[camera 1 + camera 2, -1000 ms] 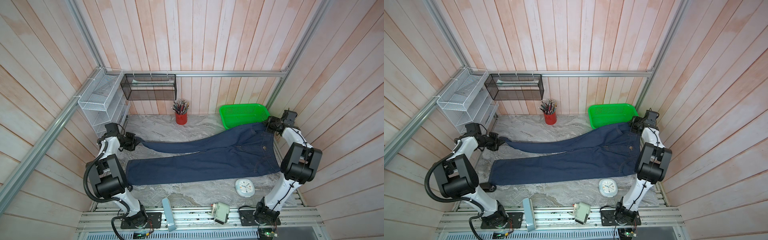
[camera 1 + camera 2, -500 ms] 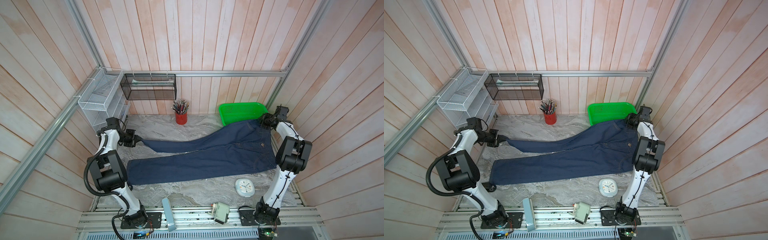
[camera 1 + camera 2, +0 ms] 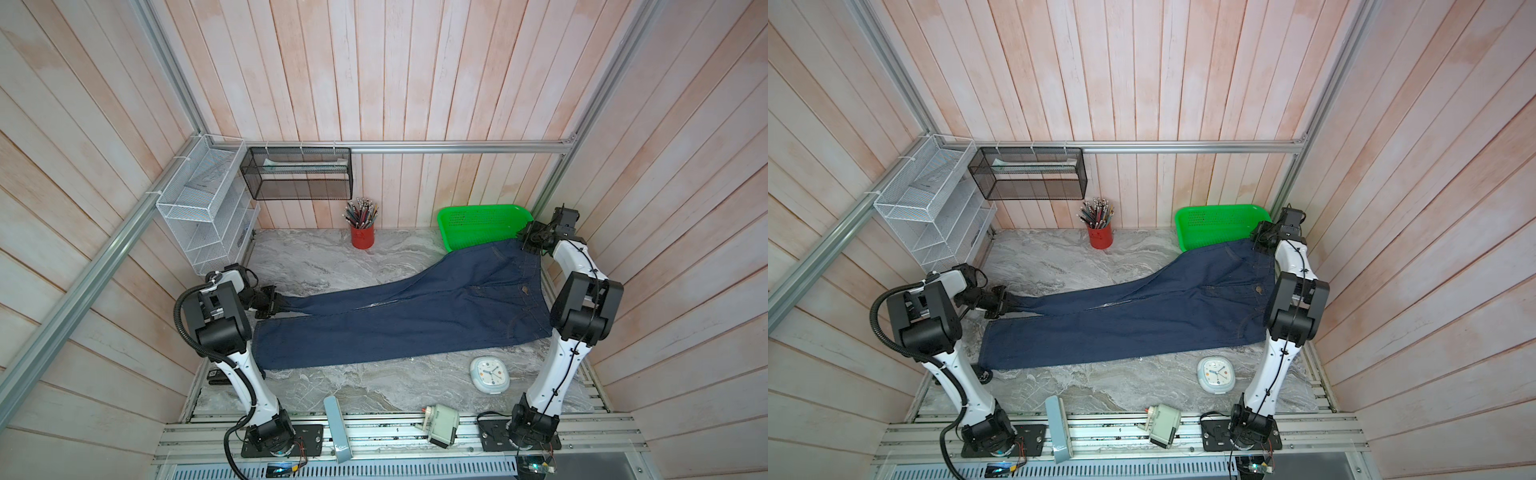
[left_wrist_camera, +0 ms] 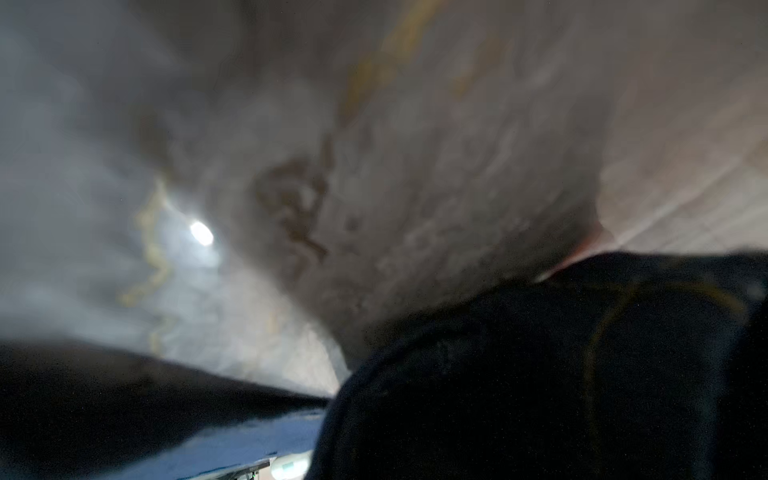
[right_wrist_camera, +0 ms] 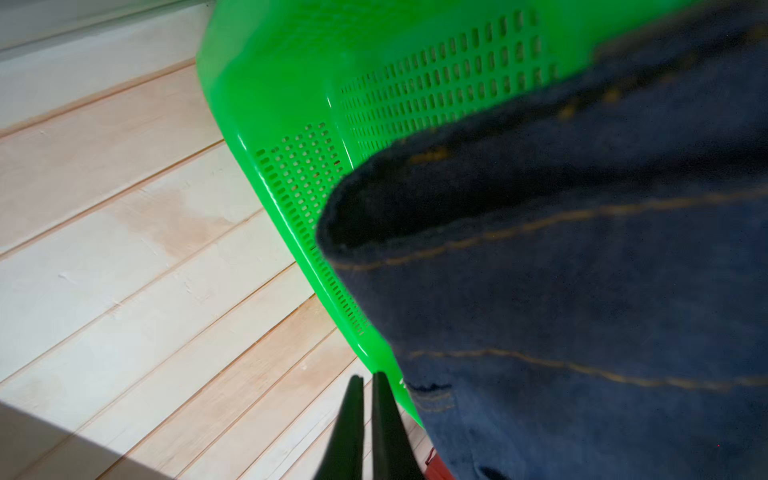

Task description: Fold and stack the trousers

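The trousers (image 3: 415, 316) lie flat on the marble-pattern table (image 3: 324, 257). In both top views the long axis runs left to right, waistband toward the right and hems toward the left. The far waist corner lies over the near edge of the green basket (image 3: 478, 208). The fabric is dark navy denim with tan stitching, and the legs diverge in a narrow V. The left gripper (image 3: 272, 302) sits low at the far leg's hem, forearm reaching inward. Whether it clamps the hem cannot be determined, as its wrist view is blurred. The right gripper (image 5: 368, 378) is at the far waist corner, arm extended rearward, closed with the denim just beside it
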Controlling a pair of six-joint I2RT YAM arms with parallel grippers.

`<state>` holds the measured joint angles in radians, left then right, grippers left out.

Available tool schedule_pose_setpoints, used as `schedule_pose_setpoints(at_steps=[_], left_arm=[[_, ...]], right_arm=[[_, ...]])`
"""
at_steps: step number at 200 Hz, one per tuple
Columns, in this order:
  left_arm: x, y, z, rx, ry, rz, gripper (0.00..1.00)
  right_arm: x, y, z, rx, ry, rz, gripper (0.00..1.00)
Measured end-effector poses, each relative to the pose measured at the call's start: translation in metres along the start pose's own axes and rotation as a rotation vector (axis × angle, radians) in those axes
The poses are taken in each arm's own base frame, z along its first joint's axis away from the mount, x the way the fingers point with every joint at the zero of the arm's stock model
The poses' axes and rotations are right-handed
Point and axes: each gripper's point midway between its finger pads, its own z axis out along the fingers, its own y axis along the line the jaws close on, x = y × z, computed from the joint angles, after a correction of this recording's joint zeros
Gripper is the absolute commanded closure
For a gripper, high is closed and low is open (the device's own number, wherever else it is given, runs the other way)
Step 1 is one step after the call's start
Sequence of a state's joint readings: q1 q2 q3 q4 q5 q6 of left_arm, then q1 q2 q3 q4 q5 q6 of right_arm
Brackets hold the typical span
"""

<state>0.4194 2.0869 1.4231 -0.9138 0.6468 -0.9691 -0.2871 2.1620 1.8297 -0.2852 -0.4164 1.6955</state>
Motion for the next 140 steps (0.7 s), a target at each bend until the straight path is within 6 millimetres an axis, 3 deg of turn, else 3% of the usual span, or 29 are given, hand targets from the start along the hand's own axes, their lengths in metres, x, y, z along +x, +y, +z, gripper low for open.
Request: schedule_pose_setpoints(at_steps=[26, 56, 76, 86, 92, 115, 140], left_arm=[[0.002, -0.002, 0.000, 0.016, -0.005, 0.025, 0.83], [-0.002, -0.022, -0.003, 0.131, -0.063, 0.142, 0.76], [0.007, -0.044, -0.028, 0.259, -0.148, 0.264, 0.81], [0.019, -0.059, -0.052, 0.337, -0.197, 0.314, 0.82], [0.028, -0.058, -0.060, 0.353, -0.203, 0.319, 0.82], [0.054, -0.060, -0.089, 0.437, -0.265, 0.413, 0.61], [0.076, -0.066, -0.110, 0.502, -0.316, 0.508, 0.47]], right_arm=[[0.002, 0.000, 0.001, 0.001, 0.003, 0.000, 0.95], [0.004, -0.003, 0.004, -0.001, 0.011, -0.005, 0.92], [0.004, -0.014, 0.008, 0.018, 0.019, -0.001, 0.90], [0.003, -0.021, 0.009, 0.030, 0.023, 0.001, 0.87], [0.003, -0.025, 0.010, 0.039, 0.026, 0.002, 0.84], [0.004, -0.033, 0.009, 0.055, 0.036, -0.014, 0.74], [0.013, -0.025, -0.004, 0.037, 0.051, -0.069, 0.68]])
